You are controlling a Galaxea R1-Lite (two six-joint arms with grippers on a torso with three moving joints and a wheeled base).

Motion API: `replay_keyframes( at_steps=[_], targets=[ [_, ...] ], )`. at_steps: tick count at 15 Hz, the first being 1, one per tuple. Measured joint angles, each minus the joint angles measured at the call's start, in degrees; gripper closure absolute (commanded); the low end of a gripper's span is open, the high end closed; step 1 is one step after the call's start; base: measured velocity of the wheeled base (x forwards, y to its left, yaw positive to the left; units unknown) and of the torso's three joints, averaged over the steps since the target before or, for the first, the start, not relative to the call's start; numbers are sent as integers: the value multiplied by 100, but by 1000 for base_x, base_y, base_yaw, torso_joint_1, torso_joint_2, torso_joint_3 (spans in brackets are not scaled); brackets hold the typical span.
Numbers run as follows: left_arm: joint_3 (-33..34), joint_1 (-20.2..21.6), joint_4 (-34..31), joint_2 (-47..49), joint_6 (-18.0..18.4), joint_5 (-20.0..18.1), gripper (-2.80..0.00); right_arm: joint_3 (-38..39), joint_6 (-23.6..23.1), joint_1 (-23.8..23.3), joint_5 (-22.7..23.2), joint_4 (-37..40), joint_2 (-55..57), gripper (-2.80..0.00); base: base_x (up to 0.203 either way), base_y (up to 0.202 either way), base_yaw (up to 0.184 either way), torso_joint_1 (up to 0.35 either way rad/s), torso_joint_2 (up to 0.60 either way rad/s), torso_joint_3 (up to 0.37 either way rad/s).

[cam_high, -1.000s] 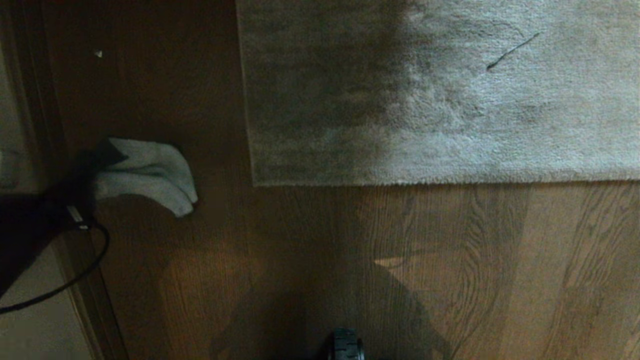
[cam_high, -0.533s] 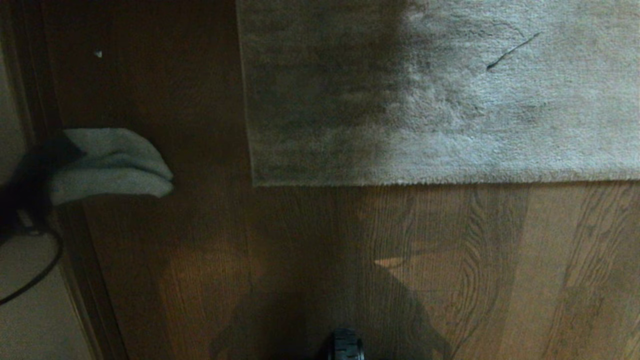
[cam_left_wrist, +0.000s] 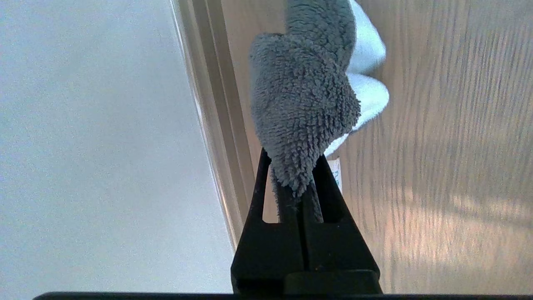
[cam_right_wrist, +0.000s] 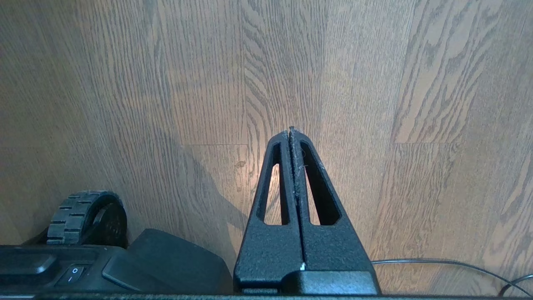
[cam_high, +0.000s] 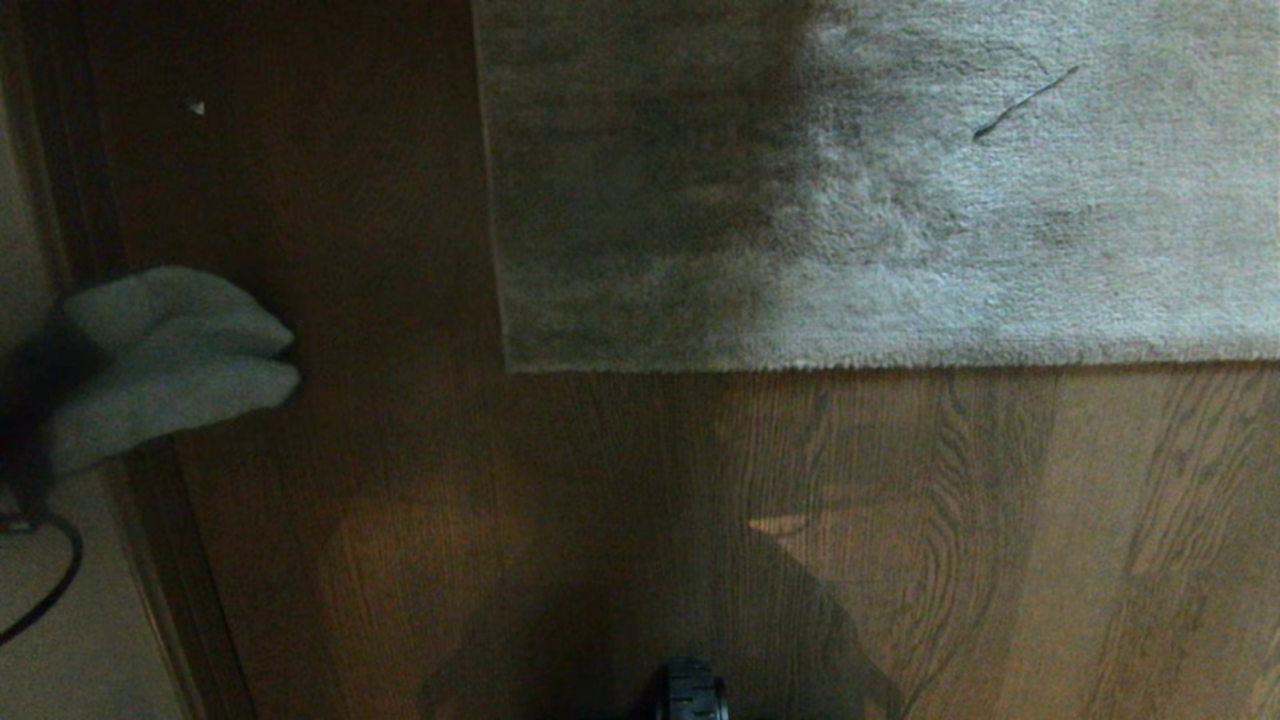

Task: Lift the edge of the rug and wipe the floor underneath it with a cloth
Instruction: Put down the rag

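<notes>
Swinging further left — left gripper (cam_left_wrist: 296, 166), cloth (cam_high: 170, 355) clamped, rug edge (cam_high: 800, 362) unmoved

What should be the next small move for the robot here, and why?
Probably send the right gripper, shut and empty over bare floor, to the rug edge and lift it. The rug lies flat, and the left gripper already holds the cloth at far left.

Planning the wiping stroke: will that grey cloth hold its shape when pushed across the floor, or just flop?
Probably floppy: the cloth droops in folds from the left pincer, which is shut on one bunched corner. Its fluffy pile likely drags on the wood floor instead of sliding. It looks light.
</notes>
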State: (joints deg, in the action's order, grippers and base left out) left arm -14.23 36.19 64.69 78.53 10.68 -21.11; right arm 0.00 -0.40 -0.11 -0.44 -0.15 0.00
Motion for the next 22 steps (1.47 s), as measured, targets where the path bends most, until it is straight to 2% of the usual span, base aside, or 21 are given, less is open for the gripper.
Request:
replay_keyframes(
  at_steps=[3, 10, 18, 22],
  targets=[
    [347, 44, -13, -11, 18, -12, 0, 0, -1, 1, 2, 1, 0, 0, 0, 0, 0, 0, 0, 0],
    [917, -10, -36, -30, 12, -406, 0, 0, 0, 0, 0, -1, 0, 0, 0, 0, 0, 0, 0, 0],
    [1254, -799, -63, -32, -193, -433, 0, 0, 0, 1, -2, -1, 0, 0, 0, 0, 0, 0, 0, 0],
    [1364, -957, -63, -44, -211, -433, 0, 0, -1, 1, 0, -1, 0, 0, 0, 0, 0, 0, 0, 0]
  ],
)
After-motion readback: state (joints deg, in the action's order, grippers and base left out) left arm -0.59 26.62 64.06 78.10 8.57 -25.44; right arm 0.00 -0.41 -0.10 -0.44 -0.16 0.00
